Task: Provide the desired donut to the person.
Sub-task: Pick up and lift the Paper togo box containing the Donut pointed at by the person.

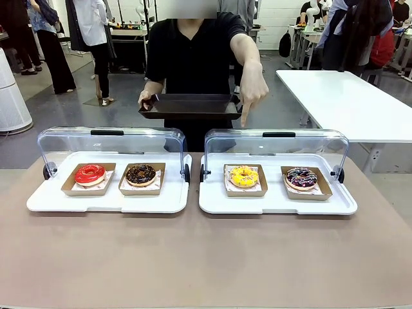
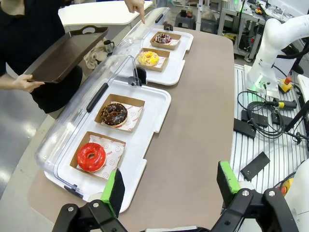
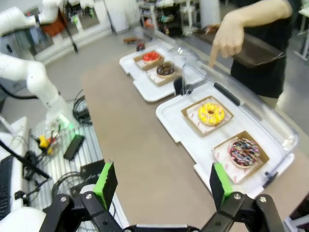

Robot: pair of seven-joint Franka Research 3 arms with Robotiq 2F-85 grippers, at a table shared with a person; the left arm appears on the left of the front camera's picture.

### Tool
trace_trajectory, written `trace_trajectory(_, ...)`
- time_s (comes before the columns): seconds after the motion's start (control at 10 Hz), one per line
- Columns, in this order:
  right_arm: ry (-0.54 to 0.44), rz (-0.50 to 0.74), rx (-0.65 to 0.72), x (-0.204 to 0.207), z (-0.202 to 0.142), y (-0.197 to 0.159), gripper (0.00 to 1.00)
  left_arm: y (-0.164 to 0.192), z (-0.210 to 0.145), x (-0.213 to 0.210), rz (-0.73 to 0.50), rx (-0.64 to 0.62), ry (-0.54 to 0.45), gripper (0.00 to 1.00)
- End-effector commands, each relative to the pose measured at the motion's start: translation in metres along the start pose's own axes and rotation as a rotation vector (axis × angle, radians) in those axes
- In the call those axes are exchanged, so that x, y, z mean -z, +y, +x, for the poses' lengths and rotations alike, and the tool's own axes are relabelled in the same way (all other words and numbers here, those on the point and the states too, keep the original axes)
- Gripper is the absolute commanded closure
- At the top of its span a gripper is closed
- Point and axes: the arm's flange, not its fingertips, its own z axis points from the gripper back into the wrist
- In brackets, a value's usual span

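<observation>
Person, from the front, holds a tray and points down at the yellow donut on the right-hand platter. Left wrist: left gripper gapes wide, empty, well away from the red donut. Right wrist: right gripper spread wide, empty, over the table.
</observation>
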Motion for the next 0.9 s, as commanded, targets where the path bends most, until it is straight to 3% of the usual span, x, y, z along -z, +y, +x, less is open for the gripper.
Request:
trace_trajectory(0.0,0.200,0.051,-0.048,0.035,0.028,0.003,0.00,0.001,0.000,-0.002,0.000,0.010,-0.017,0.00)
trace_trajectory(0.2,0.422,0.081,-0.114,0.090,0.048,0.009,0.00,0.001,0.000,-0.002,0.000,0.010,-0.017,0.00)
trace_trajectory(0.6,0.804,0.002,-0.265,0.198,0.082,0.015,0.00,0.001,0.000,-0.002,0.000,0.010,-0.017,0.00)
trace_trajectory(0.8,0.849,0.014,-0.322,0.231,0.091,0.018,0.00,0.001,0.000,-0.002,0.000,0.010,-0.017,0.00)
